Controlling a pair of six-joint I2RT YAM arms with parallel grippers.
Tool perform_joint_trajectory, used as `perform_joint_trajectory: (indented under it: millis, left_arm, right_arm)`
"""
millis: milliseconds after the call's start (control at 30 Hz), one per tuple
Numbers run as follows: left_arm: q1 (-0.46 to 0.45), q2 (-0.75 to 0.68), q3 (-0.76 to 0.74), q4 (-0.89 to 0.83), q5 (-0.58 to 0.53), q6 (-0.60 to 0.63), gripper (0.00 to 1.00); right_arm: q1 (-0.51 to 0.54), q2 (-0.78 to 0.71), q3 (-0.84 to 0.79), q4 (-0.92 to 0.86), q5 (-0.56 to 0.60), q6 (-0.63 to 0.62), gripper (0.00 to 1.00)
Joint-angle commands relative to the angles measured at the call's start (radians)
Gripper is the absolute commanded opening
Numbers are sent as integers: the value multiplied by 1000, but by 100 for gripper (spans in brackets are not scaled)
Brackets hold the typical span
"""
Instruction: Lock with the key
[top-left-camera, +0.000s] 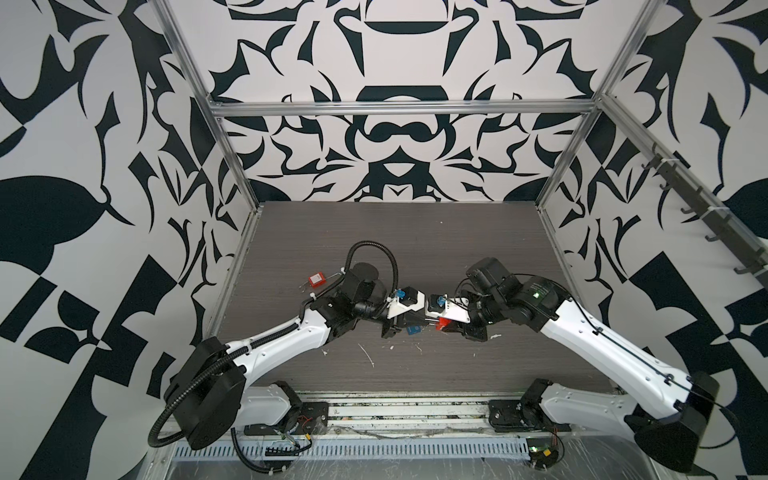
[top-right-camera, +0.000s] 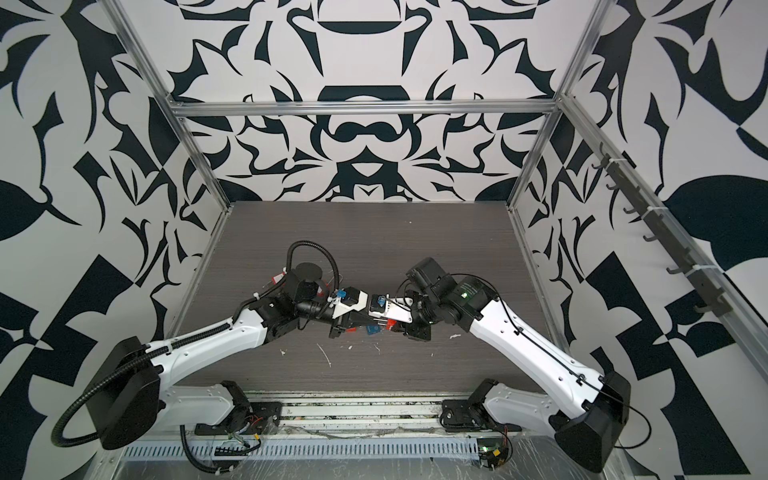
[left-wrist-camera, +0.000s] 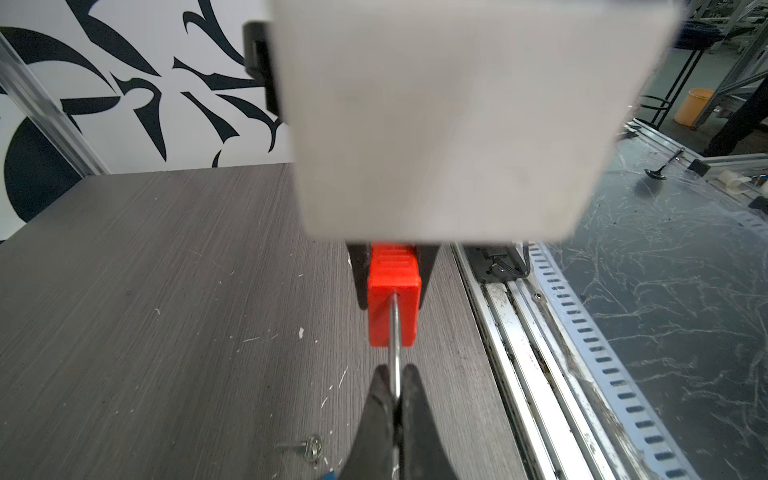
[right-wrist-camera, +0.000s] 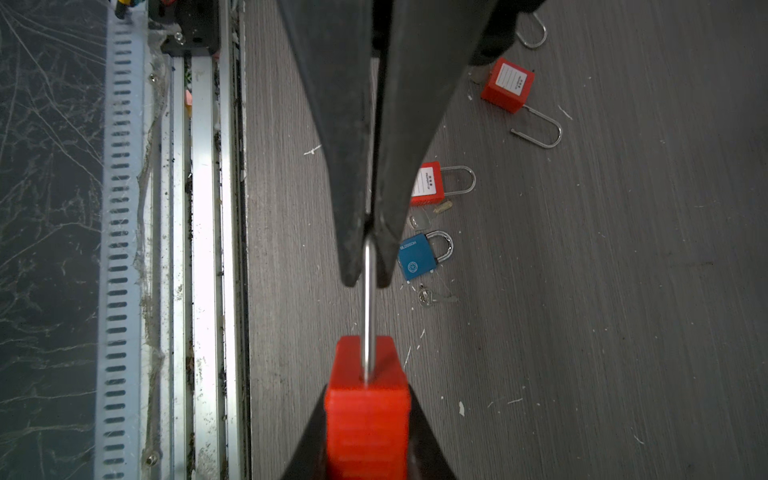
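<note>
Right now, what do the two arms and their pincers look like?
Both arms have white shells with black joints. The left arm carries a ribbed black hose; the right arm shows a small green light. The left pincer and the right pincer are black and tapered.

Bright, even diffuse light, soft shadows, wide-angle bowing at edges, near white housing (left-wrist-camera: 457, 124) blurred

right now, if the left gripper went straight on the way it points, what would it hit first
Likely the red padlock body, held in the right gripper, straight ahead along the shackle.
</note>
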Motion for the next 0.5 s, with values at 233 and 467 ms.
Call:
perform_joint_trajectory:
  millis: [233, 467]
  left_arm:
    - [-31, 45, -11, 129, 27, -88, 0]
    - [-24, 15, -35, 135, -19, -81, 0]
  right_arm:
    - [17, 13, 13, 395, -213, 62, 6]
    - [17, 59, 51, 311, -162, 29, 17]
